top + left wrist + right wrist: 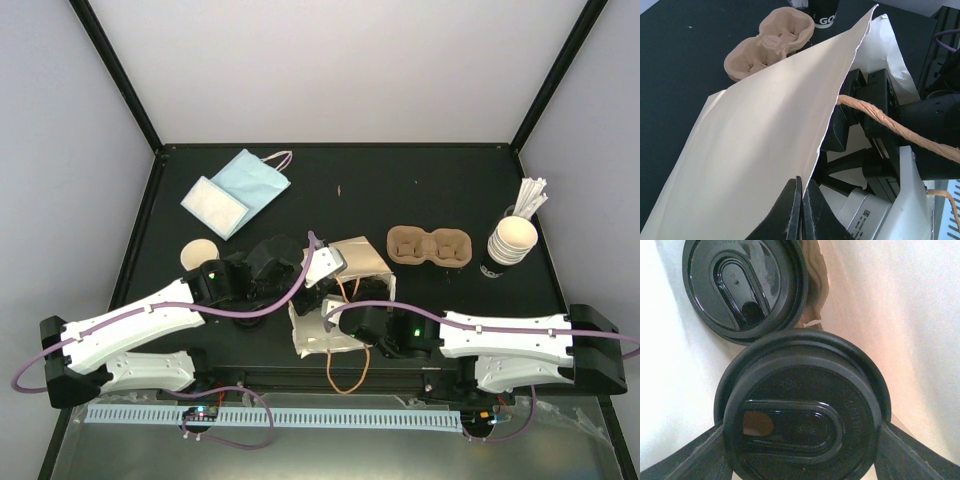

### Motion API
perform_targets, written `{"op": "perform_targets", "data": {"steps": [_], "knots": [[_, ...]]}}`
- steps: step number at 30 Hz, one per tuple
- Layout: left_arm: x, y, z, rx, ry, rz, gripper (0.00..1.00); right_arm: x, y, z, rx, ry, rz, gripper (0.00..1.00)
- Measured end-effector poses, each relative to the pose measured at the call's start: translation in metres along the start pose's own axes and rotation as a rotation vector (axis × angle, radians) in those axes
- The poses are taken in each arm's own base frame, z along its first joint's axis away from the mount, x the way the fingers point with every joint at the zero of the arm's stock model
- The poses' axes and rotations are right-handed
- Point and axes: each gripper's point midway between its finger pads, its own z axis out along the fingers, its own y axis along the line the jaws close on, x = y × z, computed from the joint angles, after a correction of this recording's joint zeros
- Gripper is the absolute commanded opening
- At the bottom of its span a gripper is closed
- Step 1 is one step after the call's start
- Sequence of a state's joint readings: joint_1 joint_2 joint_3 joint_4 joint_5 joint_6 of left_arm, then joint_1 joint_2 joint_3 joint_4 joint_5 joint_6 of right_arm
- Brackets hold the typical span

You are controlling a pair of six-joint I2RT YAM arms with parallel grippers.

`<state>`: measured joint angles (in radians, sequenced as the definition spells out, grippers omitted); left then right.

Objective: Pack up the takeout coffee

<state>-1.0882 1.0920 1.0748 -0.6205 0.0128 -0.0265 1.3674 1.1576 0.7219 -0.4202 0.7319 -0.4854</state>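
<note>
At the bag (750,150), left jaws pinch its edge — right jaws inside grip a black lid (800,410).

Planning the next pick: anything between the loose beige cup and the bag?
Yes. The left arm lies between the beige cup and the paper bag, the left tool shut on the bag's edge. The right tool is inside the bag, holding a black-lidded cup; another black lid sits deeper in.
</note>
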Motion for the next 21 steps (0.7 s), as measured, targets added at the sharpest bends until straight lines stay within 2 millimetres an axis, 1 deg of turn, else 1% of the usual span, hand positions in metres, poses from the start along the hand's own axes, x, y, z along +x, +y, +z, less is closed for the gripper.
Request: {"op": "perform_targets", "data": {"steps": [7,10,17,21], "knots": [[-0.002,0.002,-0.004,-0.01,0.004,-0.008,0.02,0.011,0.004,0.002,0.007,0.032,0.006,0.57],[-0.004,0.001,-0.007,-0.01,0.004,-0.016,0.02,0.013,0.004,0.004,0.012,0.043,0.018,0.56],[-0.007,0.001,-0.01,-0.007,0.005,-0.037,0.01,0.019,-0.007,0.008,0.033,0.058,0.095,0.56],[-0.006,-0.002,-0.011,0.011,0.013,-0.054,0.02,0.018,-0.007,0.008,0.034,0.05,0.108,0.56]]}}
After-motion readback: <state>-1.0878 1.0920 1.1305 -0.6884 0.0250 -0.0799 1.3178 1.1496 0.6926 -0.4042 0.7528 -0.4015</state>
